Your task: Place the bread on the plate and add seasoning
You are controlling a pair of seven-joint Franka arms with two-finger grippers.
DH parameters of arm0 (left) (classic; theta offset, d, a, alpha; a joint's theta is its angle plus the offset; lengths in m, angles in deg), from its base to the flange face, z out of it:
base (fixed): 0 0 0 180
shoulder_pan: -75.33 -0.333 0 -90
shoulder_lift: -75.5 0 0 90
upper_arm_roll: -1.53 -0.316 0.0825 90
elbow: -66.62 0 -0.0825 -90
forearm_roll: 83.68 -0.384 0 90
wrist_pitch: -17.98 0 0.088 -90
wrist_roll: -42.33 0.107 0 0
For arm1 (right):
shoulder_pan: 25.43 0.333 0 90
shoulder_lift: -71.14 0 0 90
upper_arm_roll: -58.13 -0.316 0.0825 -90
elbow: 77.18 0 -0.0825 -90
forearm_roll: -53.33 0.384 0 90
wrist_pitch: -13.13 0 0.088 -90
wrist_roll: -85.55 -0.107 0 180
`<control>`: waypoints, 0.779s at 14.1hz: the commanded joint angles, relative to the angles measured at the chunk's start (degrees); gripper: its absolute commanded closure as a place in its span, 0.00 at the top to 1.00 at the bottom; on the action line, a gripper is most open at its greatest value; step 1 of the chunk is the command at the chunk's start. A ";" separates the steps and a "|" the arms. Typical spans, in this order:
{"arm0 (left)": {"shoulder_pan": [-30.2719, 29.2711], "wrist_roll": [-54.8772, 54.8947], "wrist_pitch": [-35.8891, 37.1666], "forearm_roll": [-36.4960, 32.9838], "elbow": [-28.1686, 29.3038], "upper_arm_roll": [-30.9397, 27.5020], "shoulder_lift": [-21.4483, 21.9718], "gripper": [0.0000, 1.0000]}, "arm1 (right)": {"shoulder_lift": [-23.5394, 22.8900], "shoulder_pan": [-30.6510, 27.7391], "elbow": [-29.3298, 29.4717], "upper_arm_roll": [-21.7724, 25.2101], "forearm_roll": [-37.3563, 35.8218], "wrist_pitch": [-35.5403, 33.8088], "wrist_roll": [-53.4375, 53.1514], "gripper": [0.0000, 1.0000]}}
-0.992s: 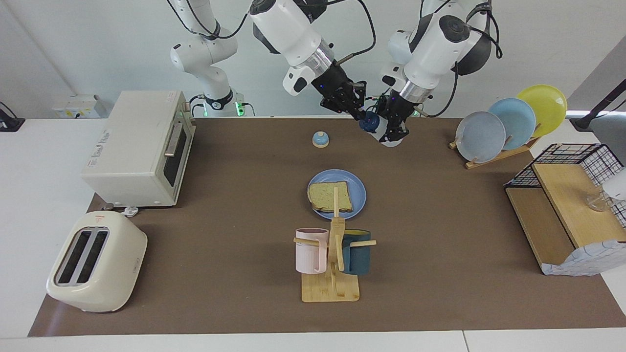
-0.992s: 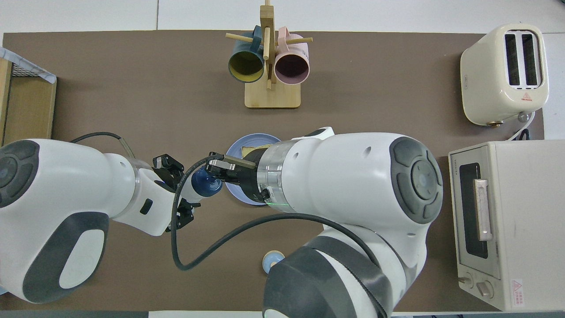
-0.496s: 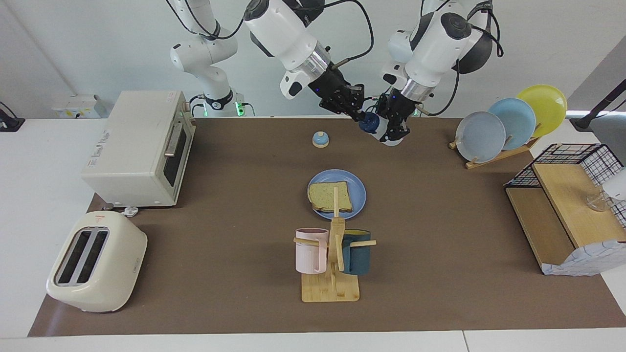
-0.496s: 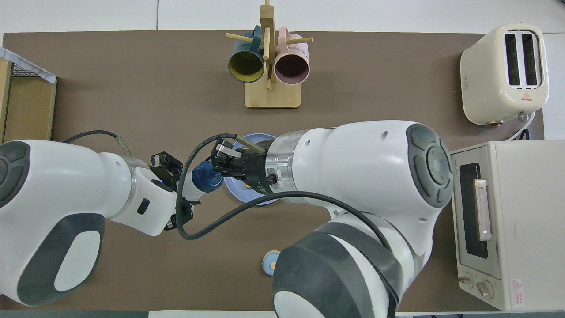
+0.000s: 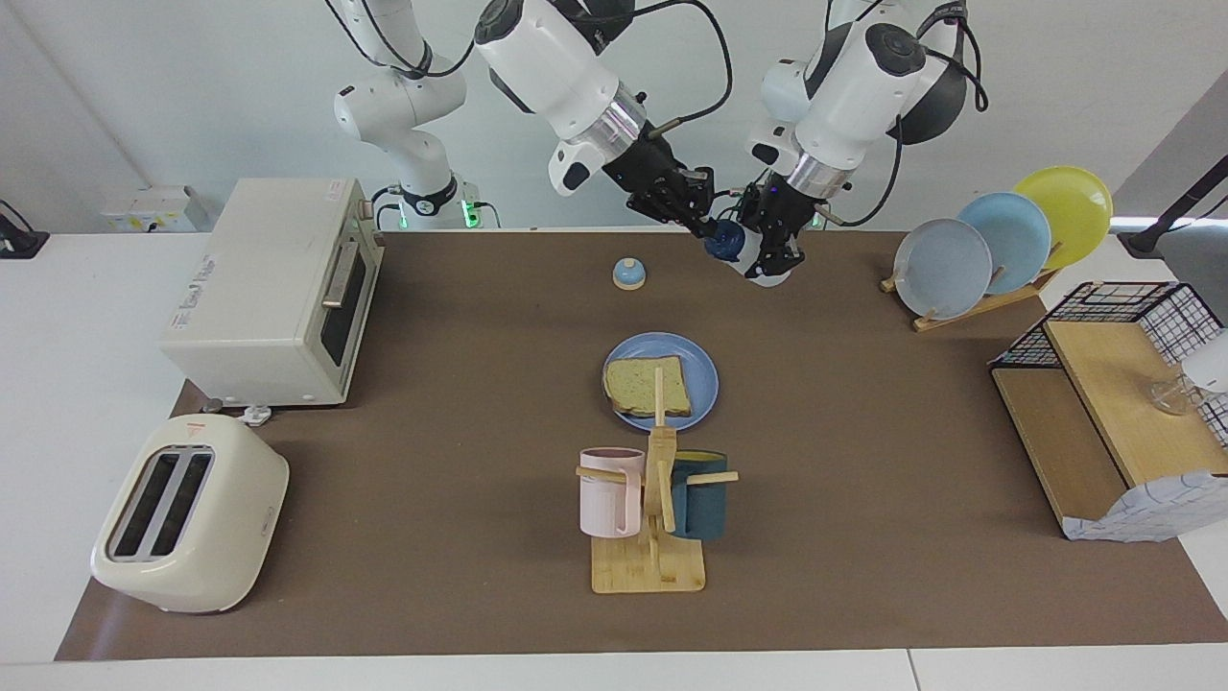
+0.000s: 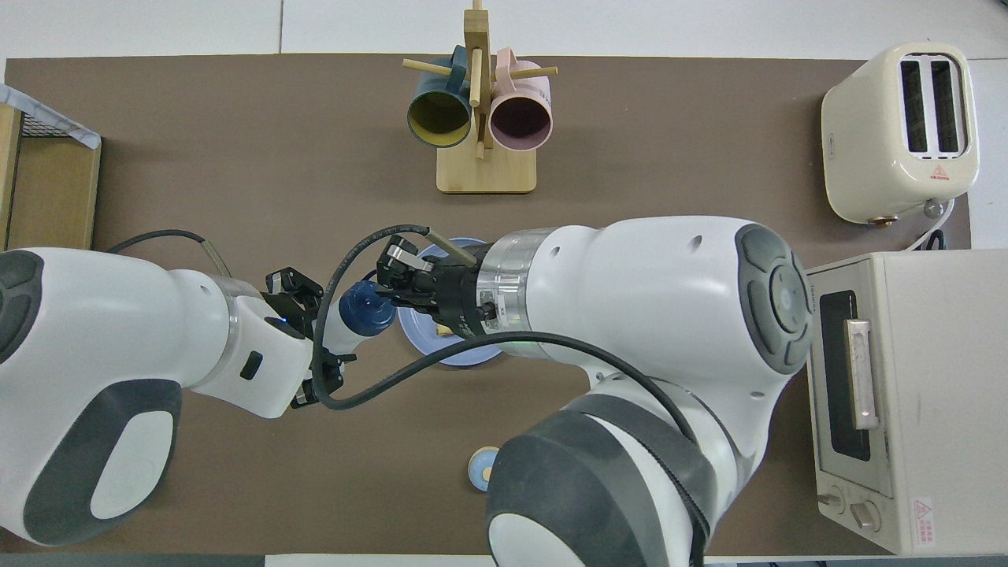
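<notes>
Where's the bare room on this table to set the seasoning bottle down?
Open mat lies between the oven and the plate, and between the plate and the wooden shelf. It is crowded where the mug rack stands beside the plate.

1. My left gripper [image 6: 327, 340] is clamped on the seasoning [image 6: 364, 309], a whitish bottle lying tilted with its navy cap turned toward my right arm.
2. My right gripper [image 6: 387, 281] sits at that cap, fingertips closed on it as far as I can tell from this steep angle.
3. The plate [image 6: 419, 337] shows only as a blue crescent under my right wrist; the bread [image 6: 443, 334] shows only as a yellowish sliver.
4. The mug rack [image 6: 482, 118] stands farther from me, two mugs on its pegs.
5. The bell [image 6: 481, 468] peeks out beside my right arm.
</notes>
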 commanded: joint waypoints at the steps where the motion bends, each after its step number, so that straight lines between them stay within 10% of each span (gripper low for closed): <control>1: 0.24 0.95 1.50 -0.84 2.67 0.35 1.54 0.00 | 0.18 -0.86 -0.20 0.11 1.06 8.34 -1.22 0.05; 6: 0.16 1.13 1.77 -0.84 2.67 0.26 1.54 0.00 | 0.54 1.43 -3.11 0.11 2.65 15.83 -1.31 0.13; 11: 0.16 1.22 1.86 -0.84 2.67 0.35 1.54 0.00 | 0.54 1.25 -3.02 0.11 2.73 15.92 -1.66 0.53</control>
